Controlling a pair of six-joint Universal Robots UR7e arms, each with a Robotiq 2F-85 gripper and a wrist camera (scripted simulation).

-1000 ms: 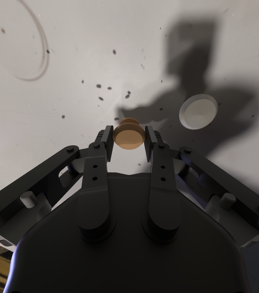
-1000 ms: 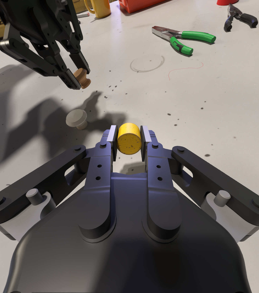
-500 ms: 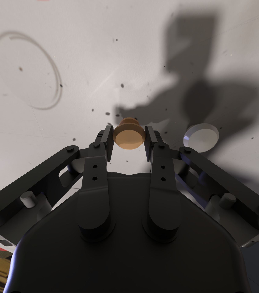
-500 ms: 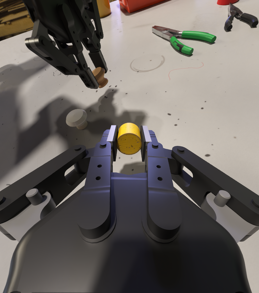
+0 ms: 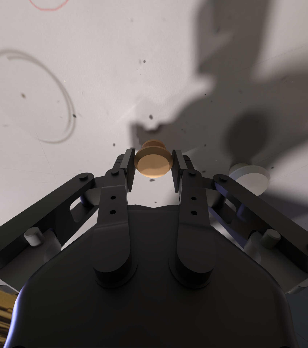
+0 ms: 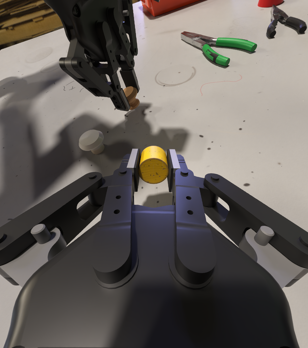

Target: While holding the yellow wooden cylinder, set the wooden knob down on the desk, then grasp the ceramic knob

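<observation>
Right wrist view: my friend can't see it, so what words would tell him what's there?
The right claw grips a yellow wooden cylinder just above a white desk. Ahead, the left claw holds a brown wooden knob low over the desk, near a pale ceramic knob. Farther back lie green-handled pliers.

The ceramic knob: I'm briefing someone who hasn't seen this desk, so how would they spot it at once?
Start at the pale desk and find the right gripper holding the yellow wooden cylinder. Just left of it, in shadow, the ceramic knob sits on the desk. Unlike the brown wooden knob gripped above, it is off-white and free.
</observation>
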